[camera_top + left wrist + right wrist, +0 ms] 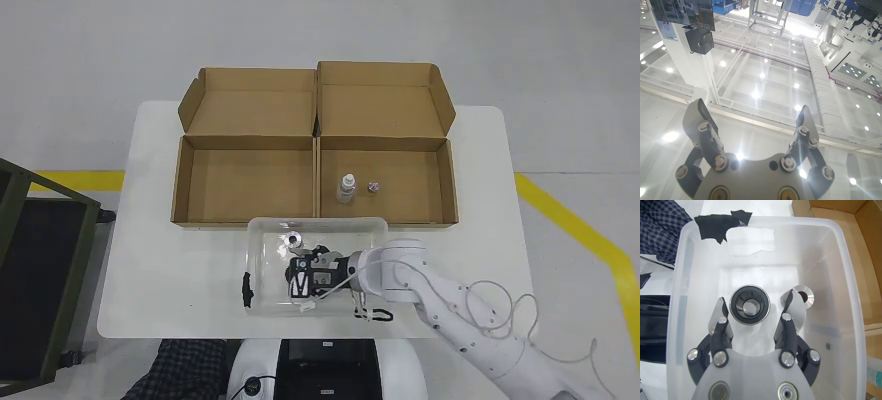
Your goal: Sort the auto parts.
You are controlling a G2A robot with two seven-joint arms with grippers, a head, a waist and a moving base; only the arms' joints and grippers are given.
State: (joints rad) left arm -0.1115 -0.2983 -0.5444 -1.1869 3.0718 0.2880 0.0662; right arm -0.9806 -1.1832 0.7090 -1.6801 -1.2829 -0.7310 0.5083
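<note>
From the top view, two open cardboard boxes point(250, 180) sit side by side at the far part of the white worktop point(180, 280). The one on the robot's right holds a small white bottle point(345, 187) and a small round part point(374, 185), near each other but apart; these look like items already sorted. A clear bin point(370, 228) stands just in front of the boxes, probably as the supply to sort from. The right end effector point(298, 280) is inside the bin, and a silver flanged part point(293, 240) lies just beside it.

In the left wrist view, the left end effector point(752, 106) points up at the ceiling with its fingers wide apart and nothing between them. It appears parked out of the way.

In the right wrist view, the right end effector's fingers are spread and straddle a black bearing point(749, 306) on the bin floor without touching it. This looks like a set-up for closing on its outer wall. The bearing stands on end, its bore facing up and its axis upright, so a squeeze across the round side should suit it. The silver flanged part sits just outside one finger point(791, 306), its holed face tilted upward, and the finger partly hides it. That finger might nudge the part. Black tape point(715, 226) clings to the bin's far rim.
</note>
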